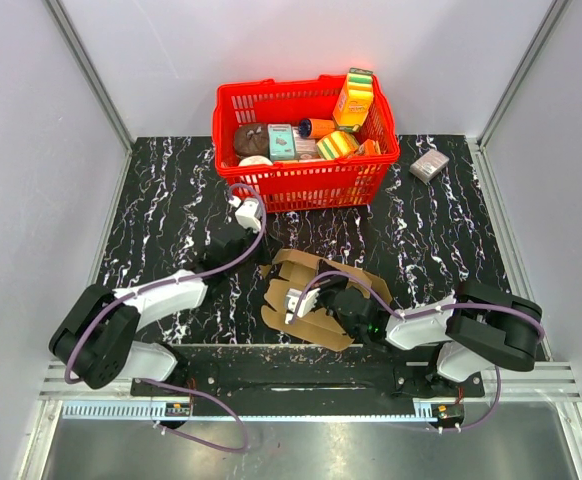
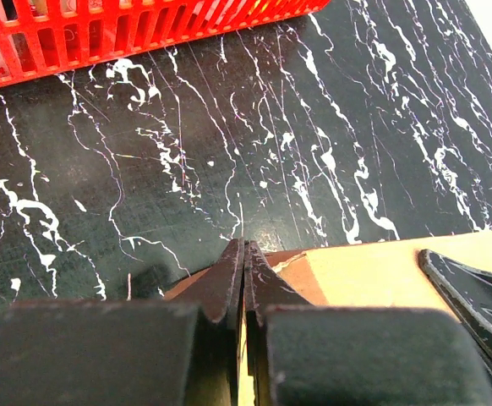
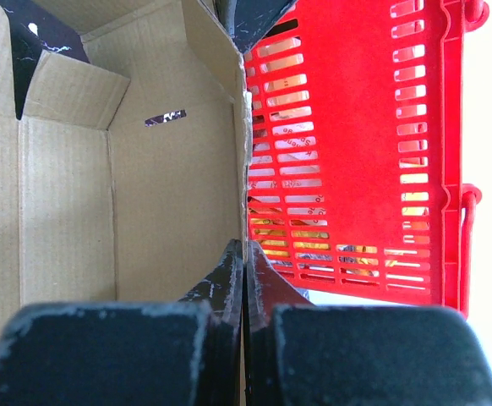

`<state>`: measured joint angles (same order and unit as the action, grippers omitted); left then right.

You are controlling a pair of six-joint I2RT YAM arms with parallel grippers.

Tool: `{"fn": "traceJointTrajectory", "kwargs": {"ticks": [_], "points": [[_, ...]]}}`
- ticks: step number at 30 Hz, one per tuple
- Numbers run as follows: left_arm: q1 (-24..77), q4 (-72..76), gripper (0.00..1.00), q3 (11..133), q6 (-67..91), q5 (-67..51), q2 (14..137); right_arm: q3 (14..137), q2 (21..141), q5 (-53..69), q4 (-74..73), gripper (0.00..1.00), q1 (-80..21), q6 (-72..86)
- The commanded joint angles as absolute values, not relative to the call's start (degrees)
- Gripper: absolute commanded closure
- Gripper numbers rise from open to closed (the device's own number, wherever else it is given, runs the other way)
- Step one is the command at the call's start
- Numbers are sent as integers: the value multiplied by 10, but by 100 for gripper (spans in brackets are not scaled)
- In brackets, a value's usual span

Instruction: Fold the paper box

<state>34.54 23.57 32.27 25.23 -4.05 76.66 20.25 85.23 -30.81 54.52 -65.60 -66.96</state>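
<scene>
Paper box [image 1: 316, 332], partly erected, sits on the surface [image 1: 171, 200] between both arms, near side of the red basket [image 1: 301, 182]; left claw [image 2: 243, 258] pinched shut on its flap edge, right claw [image 3: 244, 254] clamped on one wall.

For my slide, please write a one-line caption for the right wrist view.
Shut right tool pinches one panel's edge of the brown corrugated cardboard box, red slotted plastic basket behind.

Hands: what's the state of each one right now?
Left hand: closed, apparently pinching a corner of the box.
Right hand: closed, pinching an upright box wall.
</scene>
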Motion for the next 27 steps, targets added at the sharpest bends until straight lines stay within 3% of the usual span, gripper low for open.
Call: {"fn": "traceJointTrajectory", "kwargs": {"ticks": [1,27], "points": [[343,256,100,348,240,-51,776,201,850,-304,573,100,-661,-655],[344,244,100,309,243,-74,714,202,867,-309,590,100,-661,-649]]}}
